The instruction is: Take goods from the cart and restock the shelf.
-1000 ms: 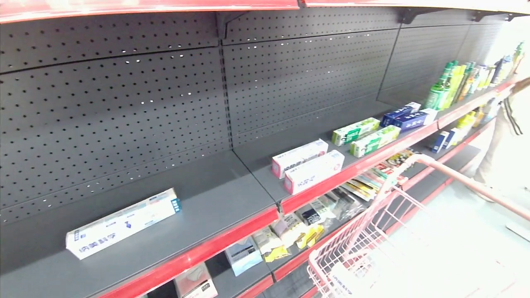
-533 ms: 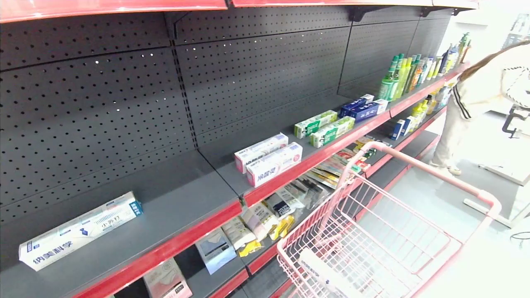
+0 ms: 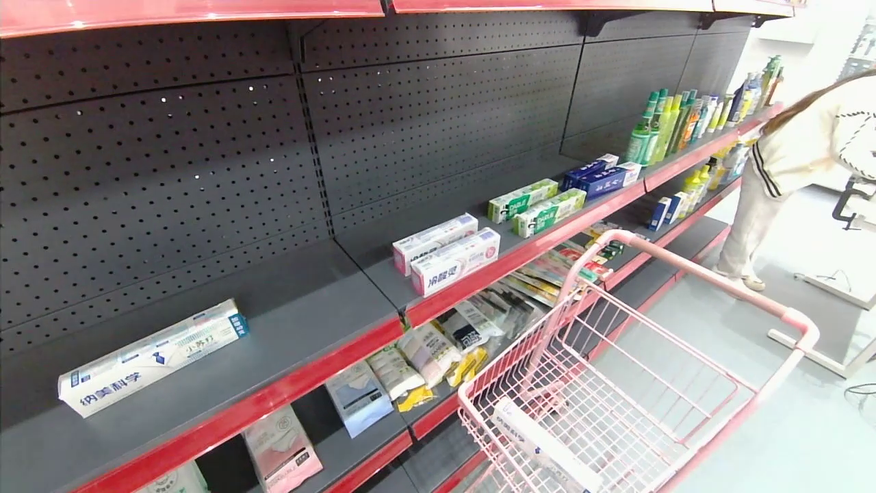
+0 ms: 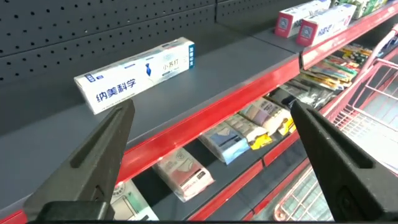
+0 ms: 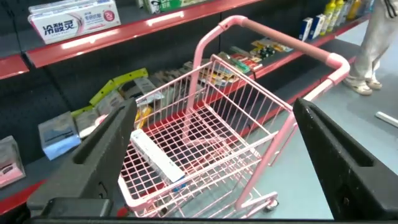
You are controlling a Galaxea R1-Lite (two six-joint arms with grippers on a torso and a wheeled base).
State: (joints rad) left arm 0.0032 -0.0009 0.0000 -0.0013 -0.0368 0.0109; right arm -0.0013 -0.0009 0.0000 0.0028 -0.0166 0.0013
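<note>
A pink wire cart [image 3: 725, 291] stands in front of the shelf at the lower right, and a long white box [image 3: 540, 445] lies in its basket. The same cart [image 5: 280, 40] and box [image 5: 158, 158] lie below my right gripper [image 5: 217, 162], which is open and holds nothing. The dark shelf board [image 3: 308, 315] with a red front edge carries a white toothpaste box [image 3: 154, 356] at the left. My left gripper [image 4: 211, 168] is open and hangs in front of that box [image 4: 137, 74], below the shelf's edge.
Further right on the board lie two white-and-pink boxes [image 3: 452, 257], green boxes [image 3: 540, 205] and blue boxes [image 3: 602, 178], then a row of bottles [image 3: 671, 123]. The lower shelf holds packets [image 3: 424, 356]. Bare board lies between the left box and the pink ones.
The head camera has swung right, bringing the cart and its box fully into view, then back slightly left. Nothing on the shelf has moved.
</note>
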